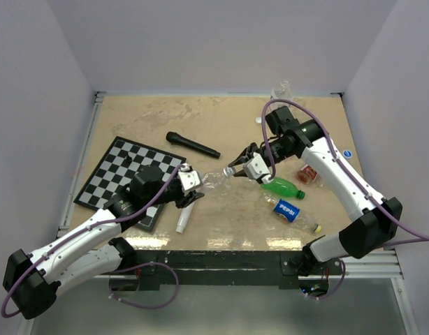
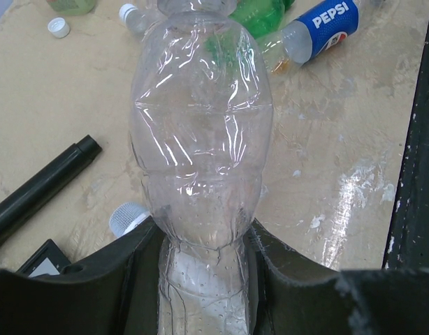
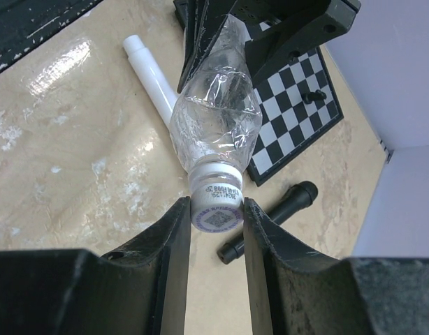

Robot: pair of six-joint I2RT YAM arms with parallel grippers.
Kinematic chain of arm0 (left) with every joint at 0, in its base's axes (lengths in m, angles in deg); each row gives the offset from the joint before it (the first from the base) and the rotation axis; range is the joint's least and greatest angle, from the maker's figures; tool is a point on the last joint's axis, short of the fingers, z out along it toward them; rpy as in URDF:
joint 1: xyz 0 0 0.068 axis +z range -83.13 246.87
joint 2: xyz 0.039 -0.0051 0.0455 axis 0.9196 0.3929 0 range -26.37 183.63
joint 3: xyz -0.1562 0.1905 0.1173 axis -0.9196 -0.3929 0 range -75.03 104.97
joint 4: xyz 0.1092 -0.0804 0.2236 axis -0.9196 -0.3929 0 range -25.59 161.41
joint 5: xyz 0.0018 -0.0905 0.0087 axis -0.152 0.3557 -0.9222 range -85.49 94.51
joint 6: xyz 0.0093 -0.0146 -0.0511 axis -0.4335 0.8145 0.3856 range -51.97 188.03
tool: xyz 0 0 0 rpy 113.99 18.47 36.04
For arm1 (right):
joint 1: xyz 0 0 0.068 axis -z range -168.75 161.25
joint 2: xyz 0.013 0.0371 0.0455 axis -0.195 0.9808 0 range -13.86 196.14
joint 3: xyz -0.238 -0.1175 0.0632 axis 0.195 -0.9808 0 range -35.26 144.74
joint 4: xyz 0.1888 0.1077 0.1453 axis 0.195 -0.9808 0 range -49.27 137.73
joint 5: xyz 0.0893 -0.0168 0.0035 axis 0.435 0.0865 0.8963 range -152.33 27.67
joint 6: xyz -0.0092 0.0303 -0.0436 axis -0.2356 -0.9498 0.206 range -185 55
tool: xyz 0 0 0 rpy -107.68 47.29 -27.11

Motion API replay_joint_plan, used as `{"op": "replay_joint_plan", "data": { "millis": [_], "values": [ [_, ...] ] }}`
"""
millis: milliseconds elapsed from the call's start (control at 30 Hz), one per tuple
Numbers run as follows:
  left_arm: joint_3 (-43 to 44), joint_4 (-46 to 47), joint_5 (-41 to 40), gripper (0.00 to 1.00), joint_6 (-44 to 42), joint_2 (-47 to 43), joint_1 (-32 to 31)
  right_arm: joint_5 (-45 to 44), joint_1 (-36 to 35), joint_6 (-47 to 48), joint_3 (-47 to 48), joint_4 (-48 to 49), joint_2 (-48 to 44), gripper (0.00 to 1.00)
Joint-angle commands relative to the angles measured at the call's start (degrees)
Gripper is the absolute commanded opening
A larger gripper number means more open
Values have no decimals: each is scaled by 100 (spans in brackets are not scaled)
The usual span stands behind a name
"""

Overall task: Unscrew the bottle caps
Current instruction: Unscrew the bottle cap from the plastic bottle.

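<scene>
Right wrist and top external show right gripper (image 3: 216, 204) pinching white cap (image 3: 216, 218); left gripper (image 2: 204, 237) clamps bottle (image 2: 200, 125).

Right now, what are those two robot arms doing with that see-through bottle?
The left claw grips the bottom end of a crumpled clear plastic bottle. The right claw is clamped on its white cap, which is on the neck, so it looks set to twist it off. A green bottle and a Pepsi bottle lie nearby.
</scene>
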Motion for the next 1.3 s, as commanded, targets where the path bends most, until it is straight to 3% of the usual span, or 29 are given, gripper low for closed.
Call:
{"op": "replay_joint_plan", "data": {
  "millis": [0,100,167,267,333,400,567,700,767,867,1000,1267],
  "values": [
    [111,427,45,0,29,-85,17,-10,22,356,-18,-154,-214,2],
    [120,427,45,0,37,-94,17,104,13,137,-254,-31,-223,7],
    [111,427,36,0,37,-94,17,262,13,-12,-413,5,-232,16],
    [103,435,28,0,29,-94,17,491,13,-416,-510,14,-249,34],
    [103,427,19,0,37,-76,17,579,22,-951,-467,118,-293,52],
    [103,427,28,0,29,-76,17,605,22,-1540,-414,259,-381,59],
    [111,427,28,0,37,-59,17,720,39,-2357,-264,347,-600,65],
    [111,427,10,0,37,-76,17,527,74,-4445,-290,1197,-872,70],
    [103,427,19,0,37,-76,17,133,83,-6112,-500,2118,-1074,71],
    [111,427,36,0,37,-76,17,-377,83,-7838,-896,3175,-1417,73],
    [111,427,36,0,37,-76,17,-931,83,-9518,-1300,3792,-1515,75],
    [111,427,28,0,46,-76,17,-1091,92,-10734,-1600,4153,-1322,74]
  ]
}}
